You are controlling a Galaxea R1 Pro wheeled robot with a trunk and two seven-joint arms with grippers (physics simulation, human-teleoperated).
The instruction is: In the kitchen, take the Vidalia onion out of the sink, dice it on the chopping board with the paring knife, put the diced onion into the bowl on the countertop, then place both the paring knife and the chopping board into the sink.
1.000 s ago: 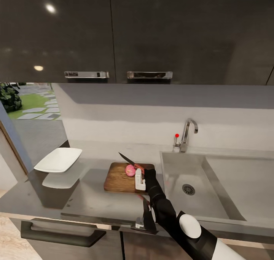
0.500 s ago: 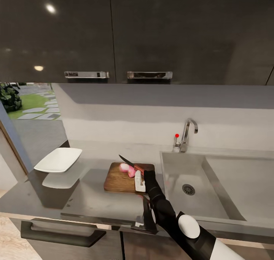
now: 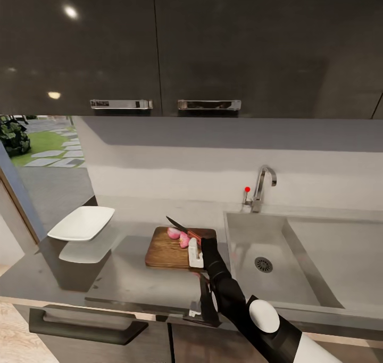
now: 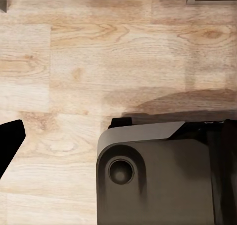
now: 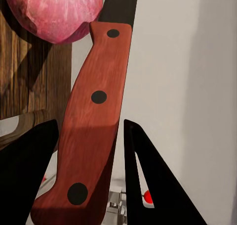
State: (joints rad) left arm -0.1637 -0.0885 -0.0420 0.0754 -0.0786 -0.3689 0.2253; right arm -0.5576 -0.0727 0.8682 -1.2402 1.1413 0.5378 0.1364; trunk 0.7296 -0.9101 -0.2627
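Note:
The dark brown chopping board point(image 3: 162, 254) lies on the countertop point(image 3: 133, 286) just left of the sink point(image 3: 250, 246). Two pink onion pieces point(image 3: 173, 233) point(image 3: 184, 241) rest side by side at its far middle part. My right gripper point(image 3: 194, 241) is shut on the paring knife's red-orange handle point(image 3: 193, 235) point(image 5: 91, 131), and the dark blade point(image 3: 176, 224) points back-left over the pieces. One onion piece point(image 5: 54, 12) sits close by the handle's front end, over the board point(image 5: 19, 86). The white bowl point(image 3: 82, 222) stands at the far left. My left gripper's black fingertip point(image 4: 9, 142) hangs over the floor.
A chrome faucet point(image 3: 261, 186) with a red-tipped lever stands behind the sink, whose drain point(image 3: 264, 264) is bare. Dark wall cabinets point(image 3: 159, 44) hang overhead. The left wrist view looks down on wooden floor point(image 4: 98, 62) and the robot's grey base point(image 4: 158, 175).
The whole onion on the board has come apart into two pieces, which have spread slightly. The knife and right gripper shifted a little toward the board's near side.

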